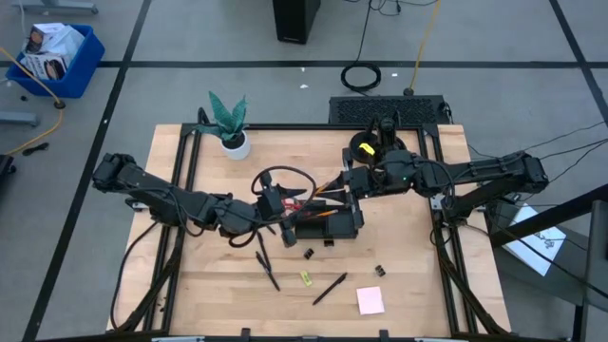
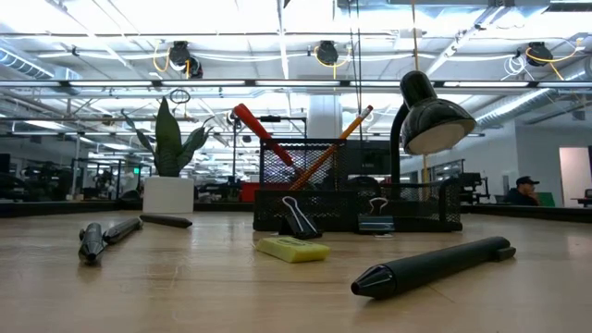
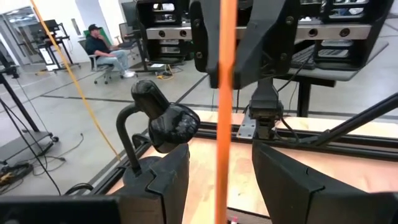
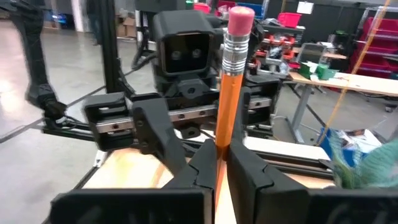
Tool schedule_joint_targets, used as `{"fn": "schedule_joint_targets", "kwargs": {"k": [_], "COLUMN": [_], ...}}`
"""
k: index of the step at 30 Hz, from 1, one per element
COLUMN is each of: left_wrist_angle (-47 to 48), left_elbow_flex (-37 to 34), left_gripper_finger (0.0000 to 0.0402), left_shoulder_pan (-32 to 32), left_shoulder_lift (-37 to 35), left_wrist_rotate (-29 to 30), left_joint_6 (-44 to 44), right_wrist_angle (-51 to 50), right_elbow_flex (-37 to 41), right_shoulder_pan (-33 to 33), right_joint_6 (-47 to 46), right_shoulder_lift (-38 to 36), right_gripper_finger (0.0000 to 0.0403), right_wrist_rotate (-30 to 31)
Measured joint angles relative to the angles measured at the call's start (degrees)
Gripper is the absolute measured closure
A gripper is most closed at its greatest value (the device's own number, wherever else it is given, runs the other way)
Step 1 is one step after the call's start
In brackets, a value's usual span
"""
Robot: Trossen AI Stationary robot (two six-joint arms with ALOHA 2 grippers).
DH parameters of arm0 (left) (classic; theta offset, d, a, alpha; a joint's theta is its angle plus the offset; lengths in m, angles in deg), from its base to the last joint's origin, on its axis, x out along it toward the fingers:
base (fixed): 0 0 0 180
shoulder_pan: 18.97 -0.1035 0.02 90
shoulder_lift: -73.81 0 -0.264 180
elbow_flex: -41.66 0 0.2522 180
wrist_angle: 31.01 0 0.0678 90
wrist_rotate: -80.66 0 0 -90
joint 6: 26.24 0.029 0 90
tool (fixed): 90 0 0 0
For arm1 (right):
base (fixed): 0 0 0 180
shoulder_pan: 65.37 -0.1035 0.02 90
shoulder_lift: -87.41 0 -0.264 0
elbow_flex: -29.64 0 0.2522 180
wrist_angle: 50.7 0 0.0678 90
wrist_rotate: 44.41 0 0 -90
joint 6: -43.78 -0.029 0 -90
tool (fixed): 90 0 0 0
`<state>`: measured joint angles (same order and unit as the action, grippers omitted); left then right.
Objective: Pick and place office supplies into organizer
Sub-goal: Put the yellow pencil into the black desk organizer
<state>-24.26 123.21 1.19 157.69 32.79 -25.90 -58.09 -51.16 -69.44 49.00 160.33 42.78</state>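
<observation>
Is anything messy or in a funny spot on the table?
Yes. Several supplies lie loose on the table outside the organizer: black pens, a yellow-green piece, small black clips and a pink sticky-note pad. Also, the right gripper pinches an orange pencil standing upright.

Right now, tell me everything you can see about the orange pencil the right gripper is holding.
The orange pencil is a thin wooden-looking stick with a ribbed silver ferrule and a pink eraser at its upper end. It stands nearly upright, pinched high on its shaft between the shut fingers of the right gripper. From the left wrist it shows as a vertical orange line between the open fingers of the left gripper, which do not grip it. At table level it is out of view. Its tip is hidden.
</observation>
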Motion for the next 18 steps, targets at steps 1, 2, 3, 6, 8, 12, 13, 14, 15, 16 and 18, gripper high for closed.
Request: {"fn": "schedule_joint_targets", "kwargs": {"k": [1, 2, 3, 6, 8, 12, 13, 14, 15, 16, 18], "left_wrist_angle": [0.15, 0.55, 1.09, 2.4, 2.51, 3.12, 3.19, 3.48, 4.13, 4.58, 5.69], "left_elbow_flex": [0.0, 0.0, 0.0, 0.0, 0.0, 0.0, 0.0, 0.0, 0.0, 0.0, 0.0], "left_gripper_finger": [0.022, 0.022, 0.022, 0.022, 0.022, 0.022, 0.022, 0.022, 0.022, 0.022, 0.022], "left_shoulder_pan": [0.0, 0.0, 0.0, 0.0, 0.0, 0.0, 0.0, 0.0, 0.01, 0.0, 0.0], "left_shoulder_lift": [0.0, 0.0, 0.0, 0.0, -0.02, -0.02, -0.03, -0.26, -0.61, -1.02, -1.95], "left_wrist_rotate": [0.0, 0.0, 0.0, 0.03, 0.02, 0.0, 0.02, 0.0, -0.02, -0.03, -0.02], "left_joint_6": [0.0, -0.02, -0.07, -0.74, -0.98, -1.07, -1.1, -1.14, -1.34, -1.81, -2.82], "right_wrist_angle": [-0.08, -0.22, -0.35, -0.65, -0.65, -1.15, -1.39, -1.71, -2.11, -2.52, -3.24], "right_elbow_flex": [0.0, 0.0, 0.0, 0.0, 0.0, 0.0, 0.0, 0.0, 0.0, 0.0, 0.0], "right_shoulder_pan": [0.0, 0.02, 0.02, 0.02, 0.02, 0.04, 0.04, 0.04, 0.04, 0.13, 0.4], "right_joint_6": [0.02, 0.02, 0.02, 0.04, 0.08, 0.12, 0.14, 0.17, 0.17, 0.19, 0.1], "right_shoulder_lift": [0.0, 0.0, 0.0, 0.0, 0.0, 0.0, 0.0, 0.0, 0.0, 0.0, 0.0], "right_gripper_finger": [0.0391, 0.0391, 0.0392, 0.0392, 0.0392, 0.0392, 0.0392, 0.0392, 0.0392, 0.0392, 0.0392], "right_wrist_rotate": [0.0, 0.0, 0.02, 0.01, 0.0, 0.1, 0.49, 1.28, 1.63, 1.66, 1.62]}}
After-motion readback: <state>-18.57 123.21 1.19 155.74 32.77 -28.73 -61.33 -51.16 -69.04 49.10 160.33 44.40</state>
